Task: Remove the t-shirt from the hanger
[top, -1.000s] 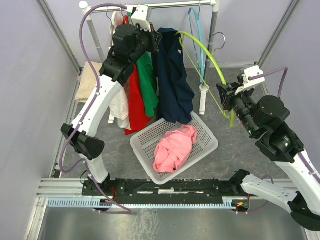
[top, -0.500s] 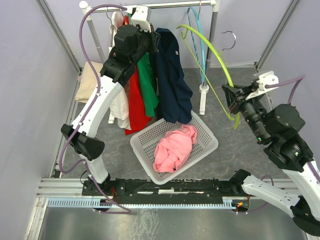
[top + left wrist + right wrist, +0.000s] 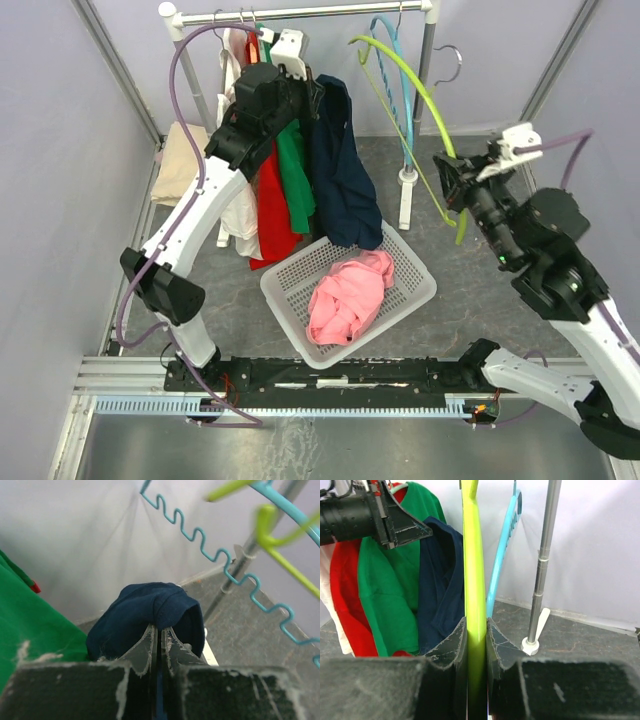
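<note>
- White laundry basket point(image 3: 283, 300): stands on the grey surface just beyond the arm bases. A crumpled pink garment point(image 3: 345, 295) lies inside it.
- Right fingers point(image 3: 452, 650): clenched on the thick, curved shoulder of the lime-green hanger point(image 3: 475, 555), which passes upright between them. In the overhead view the hanger arches up and away from the right arm toward the rack. It carries no garment.
- Navy t-shirt point(image 3: 345, 170): off the lime-green hanger and well apart from it. It hangs from the left arm just beside the green t-shirt point(image 3: 293, 170), and its lower edge reaches the far rim of the basket.
- Left fingers point(image 3: 144, 647): closed tight on a bunched fold at the top of the navy t-shirt. The fabric bulges over the fingertips.
- Red t-shirt point(image 3: 270, 200) and white garment point(image 3: 240, 215): hang to the left of the green t-shirt, partly behind the left arm.
- Beige cloth point(image 3: 180, 165): lies at the far left, near the wall.
- Blue hanger point(image 3: 385, 30): hangs on the rack rail point(image 3: 330, 12). Its wavy lower bar shows in the left wrist view, beyond the navy fabric.
- Metal hook of the lime-green hanger point(image 3: 452, 62): shows to the right of the rack post point(image 3: 420, 110).
</note>
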`<act>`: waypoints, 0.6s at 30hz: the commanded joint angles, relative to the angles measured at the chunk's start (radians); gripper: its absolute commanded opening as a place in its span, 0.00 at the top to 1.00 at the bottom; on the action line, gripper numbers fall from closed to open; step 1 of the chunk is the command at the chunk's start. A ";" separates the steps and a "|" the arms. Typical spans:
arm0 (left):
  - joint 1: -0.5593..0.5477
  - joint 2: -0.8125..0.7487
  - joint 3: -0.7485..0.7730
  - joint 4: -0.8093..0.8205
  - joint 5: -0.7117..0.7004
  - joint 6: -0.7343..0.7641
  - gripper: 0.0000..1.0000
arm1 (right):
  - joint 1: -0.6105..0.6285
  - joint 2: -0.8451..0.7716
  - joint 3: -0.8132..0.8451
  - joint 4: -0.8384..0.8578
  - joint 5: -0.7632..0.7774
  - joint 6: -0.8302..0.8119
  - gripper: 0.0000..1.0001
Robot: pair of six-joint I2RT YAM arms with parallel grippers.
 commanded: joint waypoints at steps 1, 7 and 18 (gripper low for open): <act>-0.009 -0.142 -0.074 0.142 0.135 -0.002 0.97 | -0.001 0.080 0.082 0.079 0.040 0.027 0.98; -0.021 -0.244 -0.178 0.220 0.265 -0.059 0.97 | -0.001 0.198 0.134 0.111 0.080 0.034 0.98; -0.061 -0.324 -0.254 0.181 0.352 -0.119 0.97 | -0.001 0.428 0.295 0.195 0.142 -0.024 0.98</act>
